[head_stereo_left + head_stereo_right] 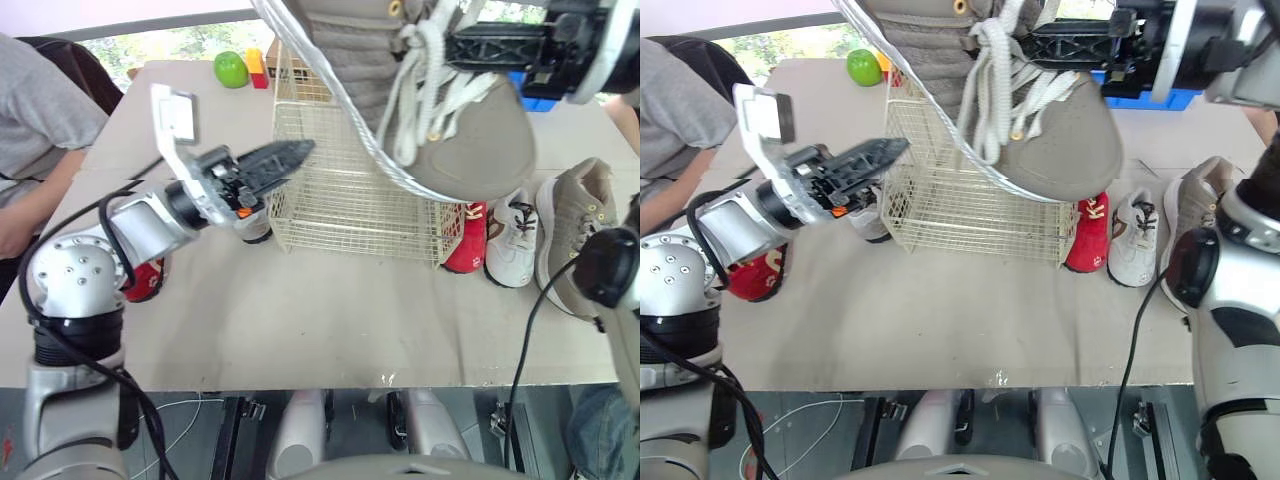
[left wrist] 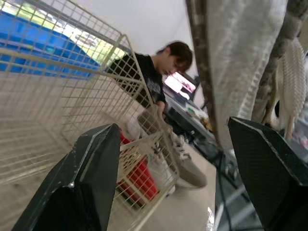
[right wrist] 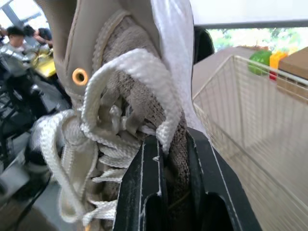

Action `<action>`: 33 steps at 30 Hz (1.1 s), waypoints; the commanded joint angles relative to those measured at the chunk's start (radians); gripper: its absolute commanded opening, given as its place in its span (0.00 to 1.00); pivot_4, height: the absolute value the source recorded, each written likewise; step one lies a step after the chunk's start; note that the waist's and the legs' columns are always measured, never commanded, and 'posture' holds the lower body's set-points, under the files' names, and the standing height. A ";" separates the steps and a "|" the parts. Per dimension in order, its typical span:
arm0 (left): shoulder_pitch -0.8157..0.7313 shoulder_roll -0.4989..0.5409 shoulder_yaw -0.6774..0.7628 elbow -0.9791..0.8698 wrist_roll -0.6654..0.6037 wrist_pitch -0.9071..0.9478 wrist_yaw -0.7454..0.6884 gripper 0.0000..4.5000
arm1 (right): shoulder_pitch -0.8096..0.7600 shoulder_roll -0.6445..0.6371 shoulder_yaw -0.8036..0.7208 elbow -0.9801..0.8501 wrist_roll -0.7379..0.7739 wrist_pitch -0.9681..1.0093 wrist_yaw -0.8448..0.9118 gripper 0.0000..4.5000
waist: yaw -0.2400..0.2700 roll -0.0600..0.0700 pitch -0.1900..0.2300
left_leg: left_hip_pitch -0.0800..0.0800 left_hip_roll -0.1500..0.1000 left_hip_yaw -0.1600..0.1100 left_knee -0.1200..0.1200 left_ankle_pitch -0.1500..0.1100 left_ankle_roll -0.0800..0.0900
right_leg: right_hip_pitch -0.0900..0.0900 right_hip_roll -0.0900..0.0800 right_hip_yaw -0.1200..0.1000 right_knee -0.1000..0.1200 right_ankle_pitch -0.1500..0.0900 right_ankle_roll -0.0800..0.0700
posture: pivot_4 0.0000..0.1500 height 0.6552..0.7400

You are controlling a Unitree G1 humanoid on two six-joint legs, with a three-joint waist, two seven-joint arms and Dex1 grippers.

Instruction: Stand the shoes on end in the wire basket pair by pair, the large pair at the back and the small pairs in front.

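A large beige lace-up shoe (image 1: 470,130) hangs toe-down over the wire basket (image 1: 300,120), and my right gripper (image 1: 452,45) is shut on its knit upper by the laces. In the right wrist view the fingers (image 3: 144,192) clamp the shoe's fabric. My left gripper (image 1: 295,155) is open at the basket's left wall, holding nothing. The matching large beige shoe (image 1: 575,230) lies on the table at the right. A small white shoe (image 1: 515,235) and a small red shoe (image 1: 467,235) lie beside the basket's right corner. Another red shoe (image 1: 148,280) and a pale shoe (image 1: 872,225) sit under my left arm.
A green apple (image 1: 231,68) and a yellow and red block (image 1: 257,66) stand at the table's far side. A blue bin (image 1: 535,95) is at the back right. A person in a grey shirt (image 1: 40,130) sits at the left edge of the table.
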 commanded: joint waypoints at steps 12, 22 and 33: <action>-0.146 -0.215 -0.059 0.008 -0.098 0.032 0.182 0.23 | 0.125 0.115 -0.076 -0.208 0.271 0.007 -0.350 0.00 | -0.011 0.000 0.000 | 0.008 -0.003 -0.002 0.005 -0.001 0.001 | 0.009 0.005 0.000 0.000 0.002 0.001 | 1.00 1.00; -0.148 -0.205 -0.042 0.045 0.026 0.074 0.065 0.55 | 0.141 0.118 -0.139 -0.182 0.469 0.007 -0.538 0.00 | -0.017 0.000 0.000 | 0.008 -0.003 -0.002 0.004 -0.001 0.002 | 0.010 0.005 0.000 -0.002 0.002 0.001 | 1.00 1.00; -0.172 -0.261 -0.033 0.072 0.208 0.032 0.145 0.69 | 0.139 0.091 -0.112 -0.150 0.694 -0.020 -0.628 0.00 | -0.016 0.000 0.000 | 0.008 -0.003 -0.002 0.004 -0.001 0.002 | 0.010 0.005 0.000 -0.002 0.002 0.001 | 1.00 1.00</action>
